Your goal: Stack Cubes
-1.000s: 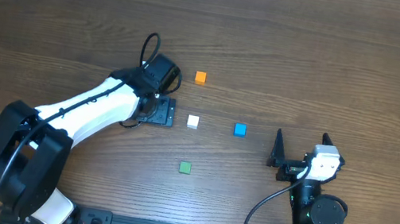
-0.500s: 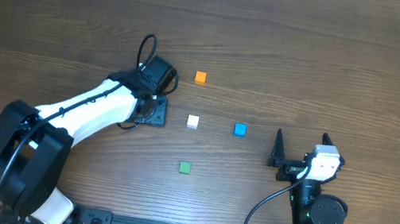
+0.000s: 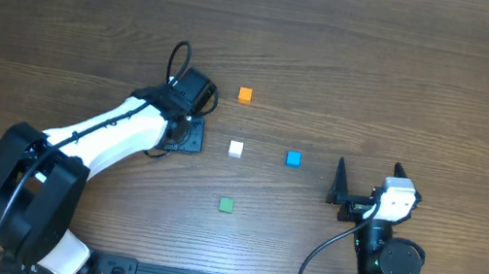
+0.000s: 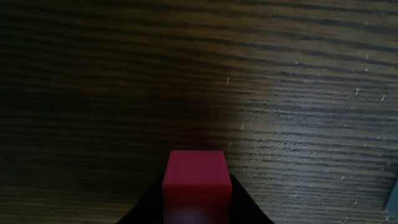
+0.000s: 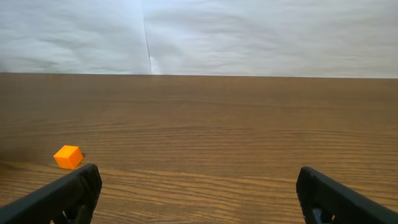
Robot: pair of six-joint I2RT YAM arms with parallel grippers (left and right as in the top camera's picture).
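Left claw [image 3: 193, 136] is clamped on a red cube [image 4: 196, 177], low over the table [image 3: 432, 68], just at 9 o'clock of the white cube [image 3: 236, 148]. From the white cube, the orange cube [image 3: 245, 95] lies at 12 o'clock, the blue cube [image 3: 293, 158] at 3 o'clock and the green cube [image 3: 226, 206] at 6 o'clock, all apart. Right claw [image 3: 368, 180] is spread wide and holds nothing, at 3 o'clock of the blue cube.
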